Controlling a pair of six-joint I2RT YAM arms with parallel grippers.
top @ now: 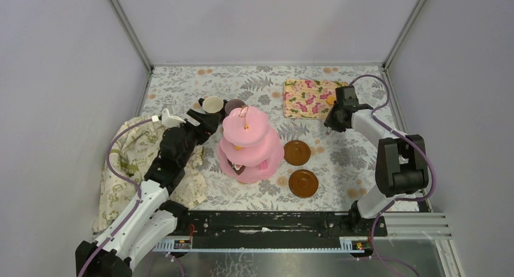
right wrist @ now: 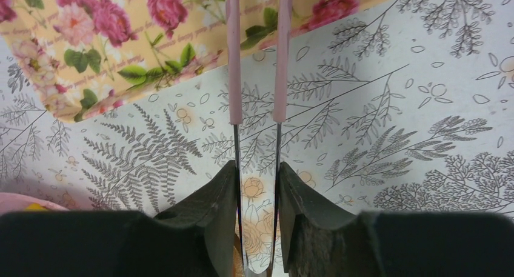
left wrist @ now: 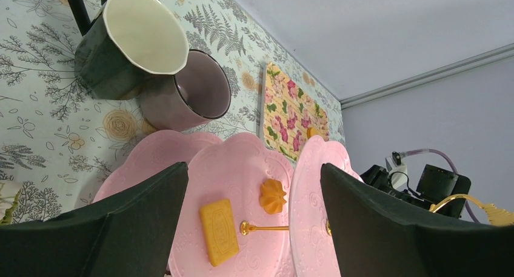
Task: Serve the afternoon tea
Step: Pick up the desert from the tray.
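Observation:
The pink three-tier cake stand (top: 245, 140) with its gold loop handle (top: 243, 112) stands mid-table. Its middle tier (left wrist: 230, 162) carries a yellow biscuit (left wrist: 219, 231) and an orange sweet (left wrist: 273, 195). A dark sweet (top: 237, 168) lies on the bottom tier. Two dark mugs (top: 213, 104) (top: 234, 106) stand just behind the stand. My left gripper (top: 206, 120) (left wrist: 253, 168) is open beside the stand, holding nothing. My right gripper (top: 332, 122) (right wrist: 257, 168) is shut on pink-tipped metal tongs (right wrist: 232, 59) that reach toward the floral tray (right wrist: 121, 40). Two brown saucers (top: 297, 152) (top: 303, 183) lie right of the stand.
The floral tray (top: 310, 98) lies at the back right with an orange sweet (top: 330, 98) on it. A beige leaf-print cloth (top: 136, 162) is bunched under my left arm. Grey walls with metal posts (top: 130, 31) close in the table.

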